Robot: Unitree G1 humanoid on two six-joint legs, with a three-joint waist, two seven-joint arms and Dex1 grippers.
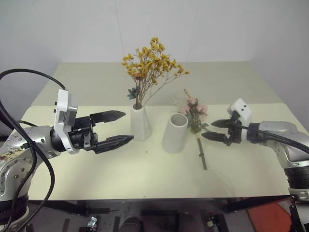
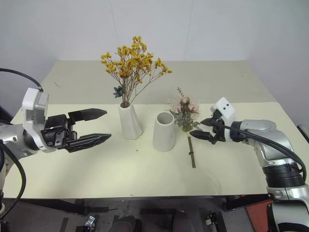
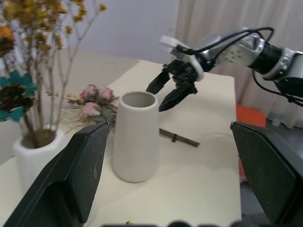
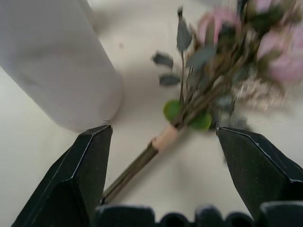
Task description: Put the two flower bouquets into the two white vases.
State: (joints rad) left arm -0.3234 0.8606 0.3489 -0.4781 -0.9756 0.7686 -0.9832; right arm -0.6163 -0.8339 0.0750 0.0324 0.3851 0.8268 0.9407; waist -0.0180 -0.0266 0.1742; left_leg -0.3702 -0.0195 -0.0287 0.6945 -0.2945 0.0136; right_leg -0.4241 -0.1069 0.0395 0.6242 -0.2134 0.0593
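1. The left gripper (image 1: 115, 128), two black fingers on a silver-and-white wrist, hangs over the tabletop's left part with its jaws spread wide and nothing between them. It points level toward the vases from well short of them, which looks like a standby pose that leaves the middle free for the other arm.

2. The slim matte white tapered vase (image 1: 140, 123) stands upright near the middle of the pale cream tabletop (image 1: 96, 164), a little toward its left edge. The bouquet of tiny yellow-orange dried flowers on thin brown stems (image 1: 152, 63) already stands in its small mouth, so I judge half of the task done. The narrow neck keeps the stems bunched and upright.

3. Just beside it toward the right edge stands the wider white vase with the large round mouth (image 1: 175, 133), upright and empty. Its broad opening suits the bulkier bunch.

4. The bouquet of pink roses, white sprigs and green leaves (image 1: 194, 113) lies flat on the tabletop just beside the wide vase, heads toward the far edge and dark bound stem (image 1: 202, 154) toward the near edge, so the stem is exposed for a grasp.

5. The right gripper (image 1: 212, 130) reaches in from the right edge, tilted downward, with its jaws parted and gripping nothing. In the right wrist view its fingers straddle the stem below the flower heads, likely lining up a grasp there.
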